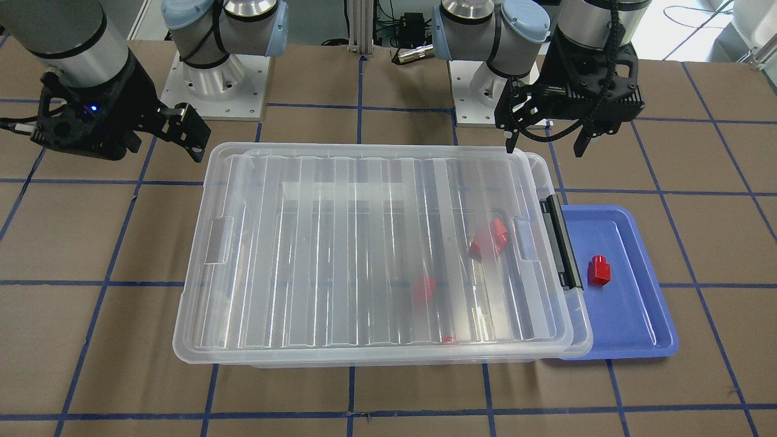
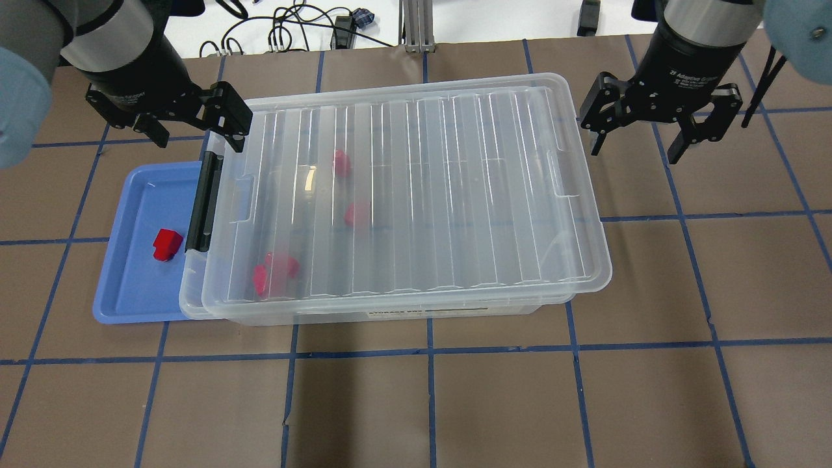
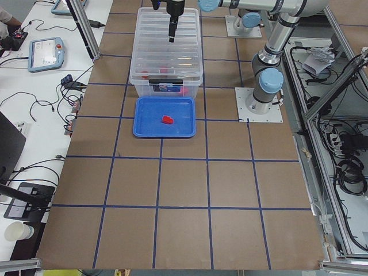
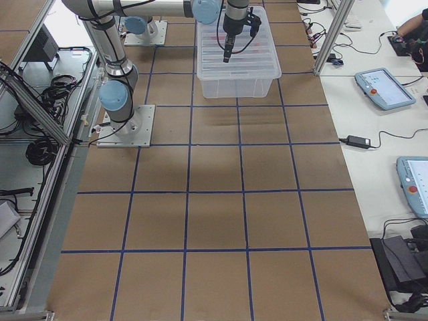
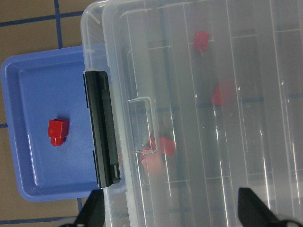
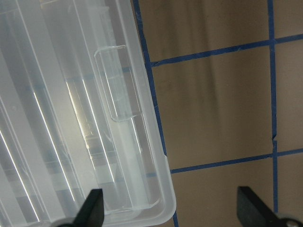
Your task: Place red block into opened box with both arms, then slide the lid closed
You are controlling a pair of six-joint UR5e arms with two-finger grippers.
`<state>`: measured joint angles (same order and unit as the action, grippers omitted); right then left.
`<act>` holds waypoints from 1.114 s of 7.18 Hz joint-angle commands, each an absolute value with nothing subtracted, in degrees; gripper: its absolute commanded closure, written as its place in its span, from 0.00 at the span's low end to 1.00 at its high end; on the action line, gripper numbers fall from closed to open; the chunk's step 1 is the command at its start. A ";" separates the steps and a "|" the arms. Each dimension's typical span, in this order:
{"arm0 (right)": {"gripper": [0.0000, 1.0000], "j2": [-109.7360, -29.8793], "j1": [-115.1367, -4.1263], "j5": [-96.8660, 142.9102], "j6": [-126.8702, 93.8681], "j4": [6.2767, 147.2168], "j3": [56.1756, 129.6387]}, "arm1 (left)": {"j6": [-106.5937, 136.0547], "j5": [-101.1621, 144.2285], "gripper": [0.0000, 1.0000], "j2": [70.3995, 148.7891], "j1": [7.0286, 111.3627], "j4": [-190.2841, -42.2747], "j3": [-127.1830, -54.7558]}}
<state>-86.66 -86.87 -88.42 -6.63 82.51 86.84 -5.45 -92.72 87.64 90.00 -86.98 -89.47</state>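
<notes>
I see the box in the middle of the bench, with the lid lying flat on top of it; the lid is not quite square to the box, since at the clip end a strip of the box's rim shows past the lid's edge, and at the other short end the lid overhangs; through the clear ribs I count three red shapes inside, one cluster near the clip end, one further in and one beyond that, all blurred by the plastic; one red block is outside the box, on the blue tray that butts against the clip end, well apart from either arm; my left gripper hangs above the clip end, fingers spread and holding nothing, and no fingertip touches the lid; my right gripper hangs off the opposite short end, over the lid's corner and bare bench, fingers likewise spread and empty.
</notes>
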 commanded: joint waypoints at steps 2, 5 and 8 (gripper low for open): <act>0.00 -79.91 -86.84 -88.95 -6.68 89.97 86.84 | -5.45 -92.72 0.00 87.71 90.00 -86.92 -89.47; 0.00 -76.47 -86.84 -89.03 -6.15 90.61 86.84 | -5.36 -92.81 0.00 87.45 90.09 -86.93 -89.39; 0.00 -73.49 -86.84 -89.04 -6.41 93.51 88.14 | -5.54 -92.81 0.00 87.28 90.00 -87.10 -89.56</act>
